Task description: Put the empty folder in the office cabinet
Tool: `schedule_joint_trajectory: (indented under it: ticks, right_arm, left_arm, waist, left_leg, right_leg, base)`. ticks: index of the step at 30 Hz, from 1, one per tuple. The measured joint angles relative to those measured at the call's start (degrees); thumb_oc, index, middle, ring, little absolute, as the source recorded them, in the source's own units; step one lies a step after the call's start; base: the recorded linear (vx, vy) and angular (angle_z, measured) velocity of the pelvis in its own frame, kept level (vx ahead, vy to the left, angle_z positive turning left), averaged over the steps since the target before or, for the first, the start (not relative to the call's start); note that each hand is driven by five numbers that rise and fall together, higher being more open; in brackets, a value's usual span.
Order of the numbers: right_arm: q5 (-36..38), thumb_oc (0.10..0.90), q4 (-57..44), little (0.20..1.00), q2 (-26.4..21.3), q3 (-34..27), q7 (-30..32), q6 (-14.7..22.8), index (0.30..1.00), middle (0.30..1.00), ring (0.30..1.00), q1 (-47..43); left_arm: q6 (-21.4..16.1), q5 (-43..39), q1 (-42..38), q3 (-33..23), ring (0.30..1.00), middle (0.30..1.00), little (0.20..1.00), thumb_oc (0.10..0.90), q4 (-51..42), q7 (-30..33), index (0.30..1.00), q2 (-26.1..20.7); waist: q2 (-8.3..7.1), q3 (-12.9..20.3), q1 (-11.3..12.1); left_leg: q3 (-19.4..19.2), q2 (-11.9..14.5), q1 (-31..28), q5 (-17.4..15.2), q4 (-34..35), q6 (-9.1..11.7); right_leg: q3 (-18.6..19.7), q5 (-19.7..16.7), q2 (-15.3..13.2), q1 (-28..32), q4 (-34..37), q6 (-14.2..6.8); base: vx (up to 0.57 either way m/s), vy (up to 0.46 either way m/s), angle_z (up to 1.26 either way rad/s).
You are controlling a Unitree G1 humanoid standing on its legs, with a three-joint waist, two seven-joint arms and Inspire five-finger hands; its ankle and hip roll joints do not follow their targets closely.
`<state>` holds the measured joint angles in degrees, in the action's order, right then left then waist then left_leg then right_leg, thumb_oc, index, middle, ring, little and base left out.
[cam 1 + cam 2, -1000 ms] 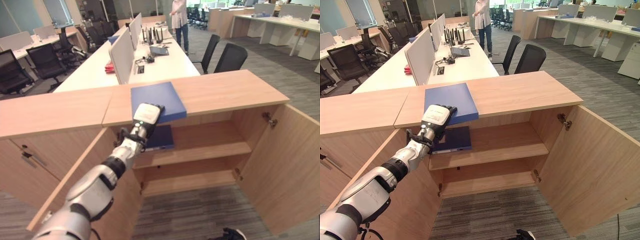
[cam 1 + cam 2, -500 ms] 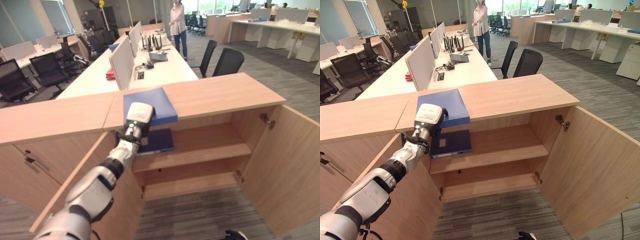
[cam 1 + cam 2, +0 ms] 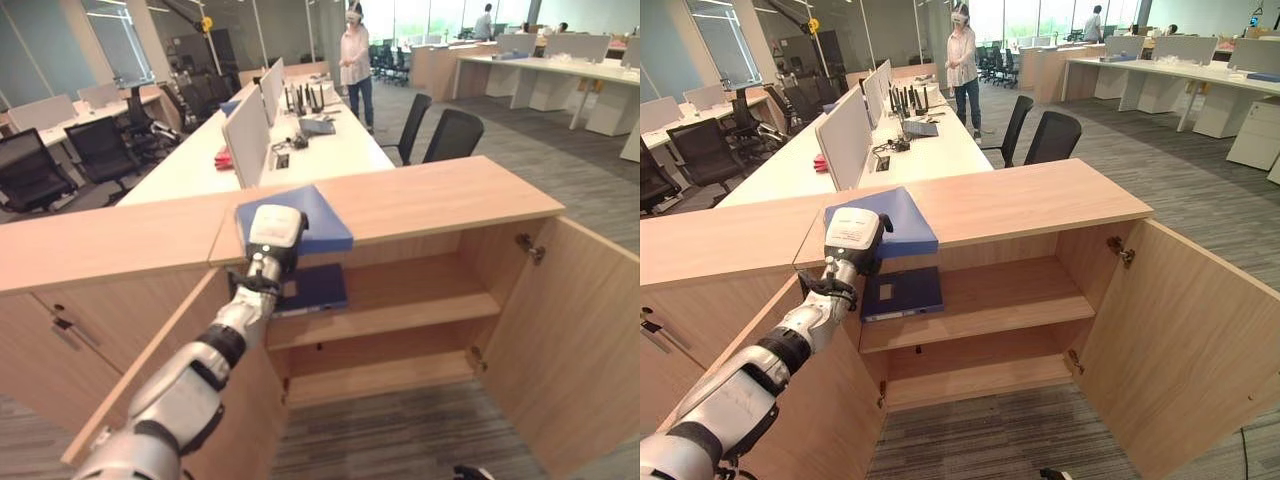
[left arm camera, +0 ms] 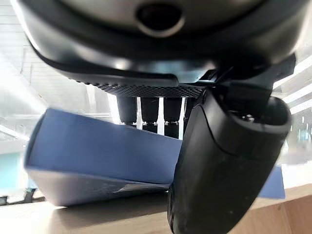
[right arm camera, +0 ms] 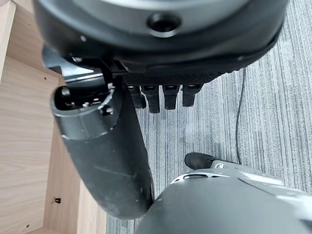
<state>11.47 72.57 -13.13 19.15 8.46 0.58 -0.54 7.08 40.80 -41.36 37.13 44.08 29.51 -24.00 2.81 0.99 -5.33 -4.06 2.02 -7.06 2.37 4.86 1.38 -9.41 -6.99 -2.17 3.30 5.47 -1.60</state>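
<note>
Folder (image 3: 305, 215), blue, is tipped up on the cabinet top (image 3: 450, 195), its near left side raised, at its front edge near the left end, one corner jutting a little over the open compartment. Left hand (image 3: 275, 228) sits at the folder's near edge; the left wrist view shows the fingers (image 4: 146, 109) lying over the folder's upper face and the thumb (image 4: 222, 165) down in front of its edge, so the hand is closed round the folder (image 4: 97, 156). Right hand (image 5: 122, 146) hangs low above grey carpet (image 5: 263, 112) beside a wooden panel, fingers (image 5: 161, 95) bent and holding nothing.

Below the top, the cabinet (image 3: 990, 300) stands with both doors swung out: right door (image 3: 570, 340) wide open, left door (image 3: 770, 400) angled forward under the left arm. Upper shelf (image 3: 400, 305) carries a second folder (image 3: 315, 288), dark blue, lying flat at the shelf's left end. Lower shelf (image 3: 380, 370) sits beneath it.

Behind the cabinet, a long white desk (image 3: 320, 150) with divider screens (image 3: 245, 125) runs away from the back edge, black chairs (image 3: 452, 135) along its right side. Farther back a person (image 3: 355, 60) in a light top stands by the desk's far end.
</note>
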Motion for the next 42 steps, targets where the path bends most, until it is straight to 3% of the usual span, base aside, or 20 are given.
schedule_joint_trajectory:
  ticks: [2, 3, 6, 8, 12, 14, 17, 18, 19, 21, 22, 23, 24, 26, 31, 36, 42]
  right_arm:
    - [0.00, 0.800, -0.04, 0.900, 0.00, -0.19, 0.11, 0.11, 0.900, 0.900, 0.900, 0.14]
    - [-0.03, 0.800, -0.23, 0.900, 0.02, -0.89, 0.43, 0.41, 0.900, 0.900, 0.900, 0.51]
    - [0.00, 0.800, -1.33, 0.900, 0.31, -2.93, 1.05, 0.39, 0.900, 0.900, 0.900, 1.60]
    - [0.02, 0.800, -2.57, 0.900, 0.50, -4.64, 1.81, 0.36, 0.900, 0.900, 0.900, 3.48]
    - [0.01, 0.800, -3.13, 0.900, 0.95, -4.65, 1.97, 0.55, 0.900, 0.900, 0.900, 5.13]
    - [0.00, 0.800, -4.57, 0.900, 1.04, -4.49, 1.91, 0.14, 0.900, 0.900, 0.900, 5.20]
    - [-0.19, 0.800, -10.39, 0.900, 0.36, -4.13, 1.34, 0.09, 0.900, 0.900, 0.900, 7.95]
    - [-1.51, 0.800, -20.15, 0.900, -1.91, -1.59, 0.82, -1.97, 0.900, 0.900, 0.900, 11.01]
    - [-3.20, 0.800, -29.48, 0.900, -4.88, 0.50, -0.51, -1.08, 0.900, 0.900, 0.900, 13.68]
    - [-4.25, 0.800, -38.41, 0.900, -6.79, 0.09, -2.52, -0.94, 0.900, 0.900, 0.900, 14.99]
    - [-4.21, 0.800, -46.89, 0.900, -8.86, -0.55, -3.67, -0.99, 0.900, 0.900, 0.900, 16.44]
    - [-4.21, 0.800, -52.73, 0.900, -9.72, -2.22, -4.84, 1.35, 0.900, 0.900, 0.900, 17.50]
    - [-4.17, 0.800, -55.21, 0.900, -9.74, -3.38, -5.68, 2.28, 0.900, 0.900, 0.900, 17.42]
    - [-4.13, 0.800, -57.98, 0.900, -9.85, -7.94, -6.50, 2.36, 0.900, 0.900, 0.900, 19.70]
    - [-4.08, 0.800, -51.60, 0.900, -9.54, -8.75, -6.50, 2.24, 0.900, 0.900, 0.900, 16.32]
    - [-4.04, 0.800, -51.80, 0.900, -9.11, -6.36, -7.01, 2.17, 0.900, 0.900, 0.900, 15.82]
    - [-5.02, 0.800, -56.30, 0.900, -11.59, -6.60, -7.24, 1.52, 0.900, 0.900, 0.900, 16.54]
  left_arm:
    - [-0.07, 0.01, 1.54, -1.05, 0.300, 0.300, 0.300, 0.400, -1.89, 0.23, 0.300, -0.04]
    - [-1.35, 0.01, 7.49, -5.12, 0.300, 0.300, 0.300, 0.400, -9.93, 1.23, 0.300, -0.81]
    - [-4.13, -2.48, 17.36, -10.07, 0.300, 0.300, 0.300, 0.400, -23.48, 1.45, 0.300, -2.36]
    - [-9.52, -7.05, 27.08, -15.56, 0.300, 0.300, 0.300, 0.400, -34.65, 1.38, 0.300, -2.88]
    - [-15.39, -18.35, 35.03, -21.22, 0.300, 0.300, 0.300, 0.400, -41.14, 1.03, 0.300, -2.01]
    - [-16.46, -22.85, 37.27, -24.07, 0.300, 0.300, 0.300, 0.400, -42.45, -0.15, 0.300, -1.95]
    - [-18.89, -35.90, 46.01, -30.88, 0.300, 0.300, 0.300, 0.400, -47.26, -5.83, 0.300, -2.41]
    - [-19.65, -39.11, 51.09, -33.10, 0.300, 0.300, 0.300, 0.400, -49.85, -9.05, 0.300, -2.47]
    - [-20.09, -42.14, 55.66, -34.71, 0.300, 0.300, 0.300, 0.400, -52.37, -11.44, 0.300, -2.52]
    - [-18.37, -42.35, 60.89, -34.33, 0.300, 0.300, 0.300, 0.400, -51.42, -16.78, 0.300, -3.49]
    - [-15.64, -42.11, 63.86, -33.11, 0.300, 0.300, 0.300, 0.400, -49.19, -19.85, 0.300, -4.53]
    - [-12.80, -41.84, 66.47, -31.89, 0.300, 0.300, 0.300, 0.400, -45.89, -22.13, 0.300, -4.51]
    - [-10.26, -41.63, 68.59, -30.89, 0.300, 0.300, 0.300, 0.400, -42.86, -23.51, 0.300, -4.34]
    - [-8.65, -42.18, 73.16, -30.37, 0.300, 0.300, 0.300, 0.400, -42.17, -25.50, 0.300, -4.27]
    - [-8.82, -47.49, 70.42, -30.37, 0.300, 0.300, 0.300, 0.400, -45.49, -26.07, 0.300, -4.25]
    - [-11.35, -51.69, 64.32, -30.37, 0.300, 0.300, 0.300, 0.400, -49.13, -26.14, 0.300, -4.04]
    - [-12.21, -50.47, 64.61, -30.41, 0.300, 0.300, 0.300, 0.400, -49.24, -26.60, 0.300, -4.50]
  waist:
    - [0.00, 0.00, 0.18]
    - [-0.13, -0.05, 0.77]
    - [-0.42, -0.15, 1.53]
    - [-1.00, -0.20, 3.69]
    - [-2.31, -0.28, 5.97]
    - [-2.62, -0.52, 6.44]
    - [-3.54, -1.74, 7.36]
    - [-3.54, -2.56, 7.62]
    - [-3.67, -4.13, 7.27]
    - [-4.51, -5.86, 7.29]
    - [-3.92, -7.05, 6.90]
    - [-3.94, -8.28, 6.27]
    - [-4.86, -9.51, 5.47]
    - [-5.71, -9.96, 5.87]
    - [-5.38, -9.86, 7.17]
    - [-3.44, -9.58, 6.76]
    - [-3.39, -9.59, 5.52]
  left_leg:
    - [0.01, 0.00, 0.01, 0.00, 0.01, 0.00]
    - [0.09, -0.02, 0.13, 0.00, 0.02, 0.00]
    - [0.43, -0.02, 0.07, -0.09, 0.03, 0.01]
    - [1.04, -0.10, 0.20, -0.11, 0.04, 0.02]
    - [1.81, -0.18, 0.54, -0.05, 0.04, 0.09]
    - [2.35, -0.27, 1.01, -0.02, 0.04, 0.12]
    - [3.04, -0.35, 2.08, 0.22, 0.04, 0.10]
    - [3.05, -0.43, 2.25, 0.28, 0.04, 0.13]
    - [3.07, -0.47, 2.19, 0.32, 0.04, 0.08]
    - [3.16, -0.53, 2.28, 0.41, 0.03, 0.18]
    - [2.95, -0.54, 2.39, 0.50, 0.03, 0.28]
    - [2.86, -0.54, 3.00, 0.61, 0.02, 0.21]
    - [2.93, -0.42, 3.09, 1.22, 0.01, 0.14]
    - [2.88, -0.35, 2.92, 1.11, -0.03, 0.03]
    - [2.78, -0.75, 2.79, 1.39, -0.21, -0.35]
    - [2.74, -0.92, 1.86, 0.75, 0.02, 0.02]
    - [2.68, -0.92, 1.77, 0.54, 0.01, -0.37]
  right_leg:
    - [0.01, 0.00, 0.00, 0.00, 0.00, 0.00]
    - [-0.01, 0.02, -0.02, -0.11, 0.00, 0.01]
    - [-0.47, 0.01, -0.04, 0.13, 0.01, -0.06]
    - [-0.71, 0.11, -0.08, 0.19, 0.01, -0.03]
    - [-1.53, 0.50, -0.26, 0.08, 0.00, -0.19]
    - [-1.88, 0.57, -0.36, -0.07, 0.01, -0.42]
    - [-2.11, 0.58, -0.38, -0.75, 0.01, -0.46]
    - [-2.18, 0.58, -0.47, -0.87, 0.01, -0.46]
    - [-2.15, 0.58, -0.52, -0.83, 0.01, -0.46]
    - [-2.15, 0.59, -0.58, -0.94, 0.01, -0.45]
    - [-2.08, 0.59, -0.61, -1.20, 0.01, -0.46]
    - [-2.11, 0.55, -0.65, -1.86, 0.01, -0.49]
    - [-2.18, 0.05, -0.50, -2.02, 0.00, -0.63]
    - [-2.20, -0.13, -0.40, -1.88, 0.00, -0.43]
    - [-2.16, -0.12, -0.77, -1.66, -0.01, -0.42]
    - [-2.08, 0.11, -0.93, -0.55, 0.00, -0.72]
    - [-2.03, 0.09, -0.95, -0.70, 0.00, -0.74]
  base:
    - [0.00, 0.000, 0.00]
    - [0.00, 0.000, 0.00]
    - [0.00, 0.003, 0.08]
    - [-0.02, 0.005, 0.11]
    - [-0.02, -0.005, 0.13]
    - [-0.02, -0.007, 0.14]
    - [-0.03, 0.006, 0.12]
    - [-0.02, 0.011, 0.04]
    - [-0.02, 0.019, 0.11]
    - [-0.01, 0.013, 0.05]
    - [-0.02, 0.032, -0.16]
    - [-0.02, 0.025, -0.13]
    - [-0.01, 0.027, -0.07]
    - [0.00, 0.012, 0.03]
    - [0.00, 0.003, 0.01]
    - [0.00, 0.002, -0.01]
    - [0.00, 0.000, 0.00]
